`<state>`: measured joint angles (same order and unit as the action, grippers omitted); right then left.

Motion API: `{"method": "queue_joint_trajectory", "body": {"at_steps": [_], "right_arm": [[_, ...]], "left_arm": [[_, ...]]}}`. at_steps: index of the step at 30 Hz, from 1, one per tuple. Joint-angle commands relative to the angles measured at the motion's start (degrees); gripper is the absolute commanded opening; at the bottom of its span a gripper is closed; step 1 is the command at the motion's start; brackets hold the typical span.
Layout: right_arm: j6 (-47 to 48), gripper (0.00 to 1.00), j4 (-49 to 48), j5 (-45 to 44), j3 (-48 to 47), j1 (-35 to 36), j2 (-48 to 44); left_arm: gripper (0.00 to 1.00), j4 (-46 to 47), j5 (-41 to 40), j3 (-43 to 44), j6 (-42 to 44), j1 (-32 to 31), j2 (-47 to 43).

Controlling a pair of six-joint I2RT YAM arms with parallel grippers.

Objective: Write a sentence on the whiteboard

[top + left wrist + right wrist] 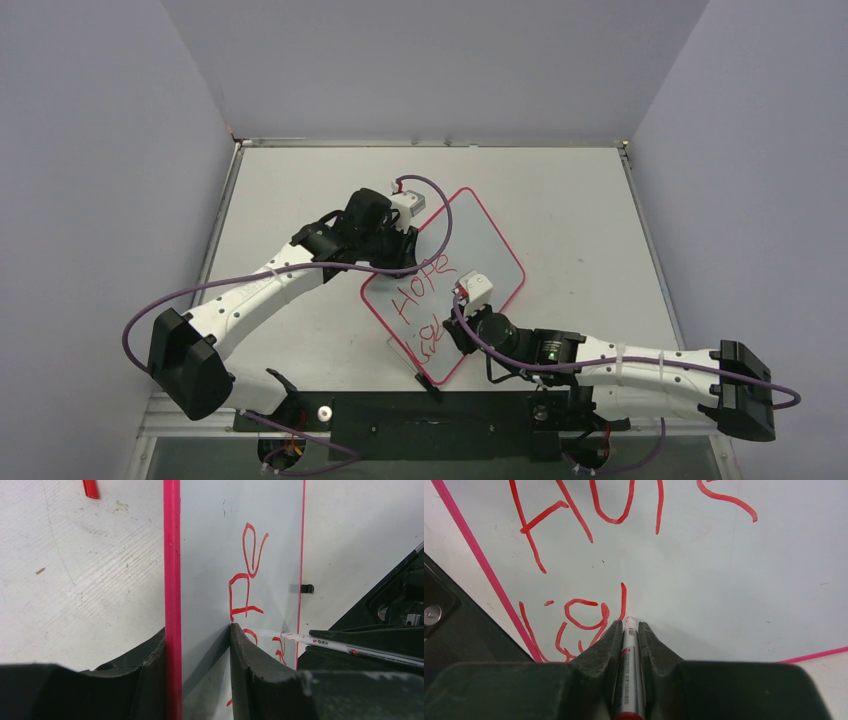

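Reading the red sentence (421, 303) on my pink-rimmed whiteboard (482, 238), grey tabletop (585, 200) beneath: right claw (629, 625) clamps a marker (627, 680), left claw (198, 629) gapes astride its edge.

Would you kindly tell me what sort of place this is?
Probably a lab robot cell: left arm and right arm bolted to a table, plain walls closing it in, and a whiteboard.

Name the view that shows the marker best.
Right wrist: the marker fills the centre, clamped in the right gripper, tip on the whiteboard. Left wrist shows its barrel side-on; the top view hides it under the wrist.
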<state>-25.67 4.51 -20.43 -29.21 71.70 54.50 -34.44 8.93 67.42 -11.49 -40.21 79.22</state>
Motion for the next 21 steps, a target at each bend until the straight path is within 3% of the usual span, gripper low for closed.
{"method": "queue_joint_trajectory", "body": {"at_steps": [1, 11, 21], "right_arm": [[0.9, 0.0, -2.7, 0.1, -2.2, -0.3, 0.8], [-0.8, 0.0, 1.2, -4.1, -1.2, -2.3, 0.3], [-3.6, 0.0, 3.5, -1.1, 1.3, -3.0, -1.0]], "left_arm": [[0.0, -6.4, -12.5, -1.7, 9.5, -0.8, 2.4], [0.0, -6.5, -12.6, -1.7, 9.5, -0.8, 2.3], [0.0, -6.5, -12.7, -1.7, 9.6, -0.8, 2.4]]}}
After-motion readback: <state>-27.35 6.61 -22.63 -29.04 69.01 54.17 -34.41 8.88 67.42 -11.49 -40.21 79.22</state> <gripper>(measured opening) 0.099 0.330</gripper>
